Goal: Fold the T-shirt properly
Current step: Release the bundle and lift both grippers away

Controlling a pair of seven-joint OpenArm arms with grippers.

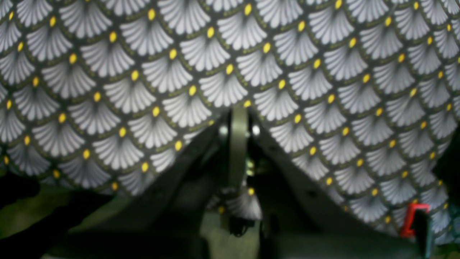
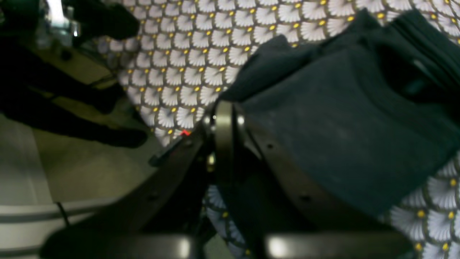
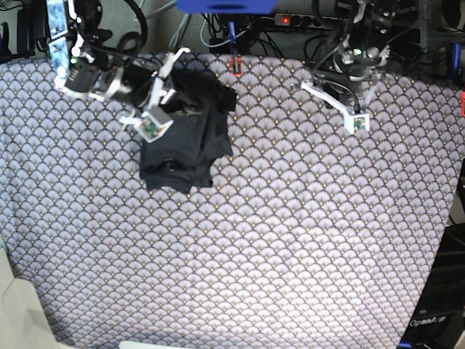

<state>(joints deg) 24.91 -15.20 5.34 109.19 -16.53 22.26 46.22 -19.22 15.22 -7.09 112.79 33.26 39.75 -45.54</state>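
Tablecloth (image 3: 290, 240) with a fan pattern covers the whole table, and the black T-shirt (image 3: 185, 138) lies bunched in a rough fold near its far edge. Right gripper (image 3: 149, 120) hangs over the shirt's edge with jaws together on nothing, while the left gripper (image 3: 357, 120) hovers well apart over bare cloth, also closed.

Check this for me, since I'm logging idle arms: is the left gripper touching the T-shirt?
Apart. The base view shows the left gripper over bare tablecloth, well clear of the T-shirt; its wrist view shows mostly pattern.
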